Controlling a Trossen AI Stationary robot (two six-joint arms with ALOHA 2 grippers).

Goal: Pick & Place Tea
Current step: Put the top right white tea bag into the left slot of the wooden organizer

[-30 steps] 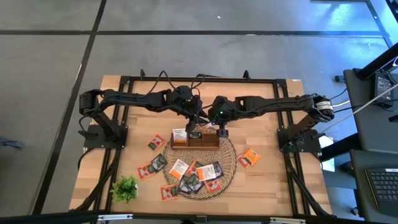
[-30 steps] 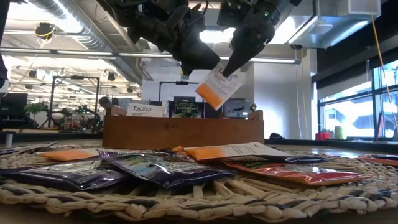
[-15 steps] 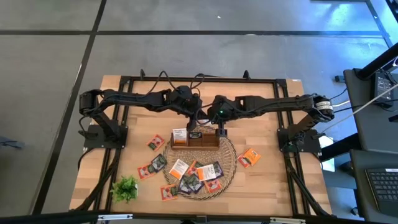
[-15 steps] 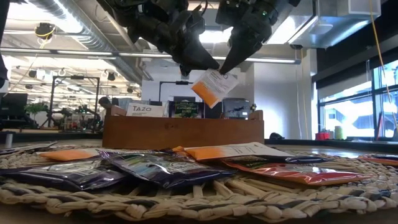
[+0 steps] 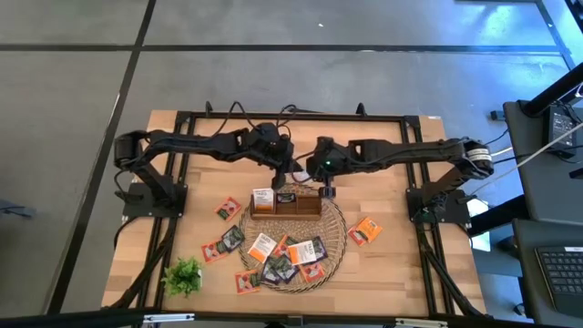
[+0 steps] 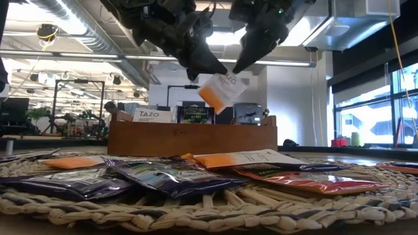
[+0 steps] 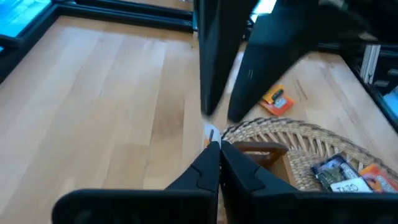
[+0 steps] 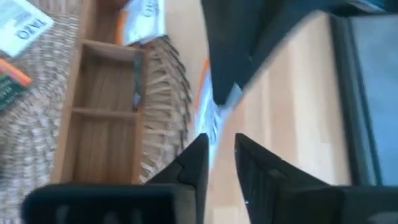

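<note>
A white-and-orange tea sachet (image 6: 219, 93) hangs in the air over the wooden three-compartment tray (image 6: 189, 138) (image 5: 285, 208). My left gripper (image 6: 225, 69) (image 7: 217, 149) is shut on its top. My right gripper (image 6: 236, 68) (image 8: 219, 146) is beside the left one, with its fingers slightly apart on either side of the sachet's edge (image 8: 209, 121). Two sachets (image 6: 149, 115) stand upright in the tray. Several more (image 5: 278, 255) lie flat on the round wicker mat (image 6: 196, 209). My left gripper pinches the sachet's upper corner (image 7: 211, 132) between its two fingertips, slanting down from the table's left. The sachet hangs tilted below the fingers, orange end lowest, clear of the tray. My right gripper has one fingertip (image 6: 239, 64) at the sachet's top right; I cannot tell whether it touches.
The tray sits on the far part of the mat (image 5: 335, 239). Loose sachets lie on the bare table left of the mat (image 5: 227, 210) and right of it (image 5: 365, 230). A small green plant sprig (image 5: 183, 275) lies near the front left corner.
The sachet has shifted a little toward the table's left, still hanging tilted above the tray. My left gripper's fingertips have come onto its top corner and taken hold. Both arms have otherwise stayed in place.
</note>
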